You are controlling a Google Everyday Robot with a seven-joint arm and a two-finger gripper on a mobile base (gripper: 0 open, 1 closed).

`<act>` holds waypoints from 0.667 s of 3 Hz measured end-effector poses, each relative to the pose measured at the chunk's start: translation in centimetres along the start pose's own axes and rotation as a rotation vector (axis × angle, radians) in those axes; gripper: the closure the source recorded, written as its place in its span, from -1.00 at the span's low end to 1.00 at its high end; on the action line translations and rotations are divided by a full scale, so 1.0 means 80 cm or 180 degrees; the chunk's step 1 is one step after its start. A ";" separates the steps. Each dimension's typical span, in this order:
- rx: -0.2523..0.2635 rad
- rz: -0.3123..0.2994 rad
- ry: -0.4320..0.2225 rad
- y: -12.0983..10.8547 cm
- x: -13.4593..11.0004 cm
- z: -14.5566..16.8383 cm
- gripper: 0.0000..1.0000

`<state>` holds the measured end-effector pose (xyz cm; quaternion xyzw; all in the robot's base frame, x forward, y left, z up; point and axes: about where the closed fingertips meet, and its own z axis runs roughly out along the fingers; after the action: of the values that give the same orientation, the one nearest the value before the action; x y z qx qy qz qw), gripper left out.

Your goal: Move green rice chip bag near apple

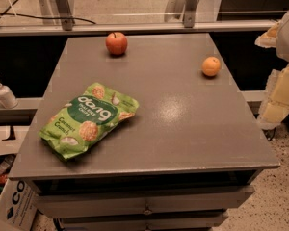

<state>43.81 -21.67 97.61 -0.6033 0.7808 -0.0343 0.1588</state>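
Note:
The green rice chip bag (88, 119) lies flat on the grey table (183, 119), at its front left, with its logo facing up. The apple (116, 43), red-orange with a short stem, stands at the table's back edge, left of centre and well behind the bag. My gripper (281, 94) shows as pale yellow and white parts at the right edge of the view, off the table's right side, far from both bag and apple. It holds nothing that I can see.
A small orange fruit (211, 66) sits at the table's back right. A white pump bottle (4, 94) stands on a ledge to the left. A metal rail (135, 27) runs behind the table. Drawers (144, 203) are under the tabletop.

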 end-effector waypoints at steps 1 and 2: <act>0.0001 0.0000 0.0000 0.000 0.000 0.000 -1.00; -0.0010 -0.0024 -0.0077 -0.005 -0.007 0.004 -1.00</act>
<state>44.43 -21.21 97.55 -0.6069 0.7765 -0.0263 0.1672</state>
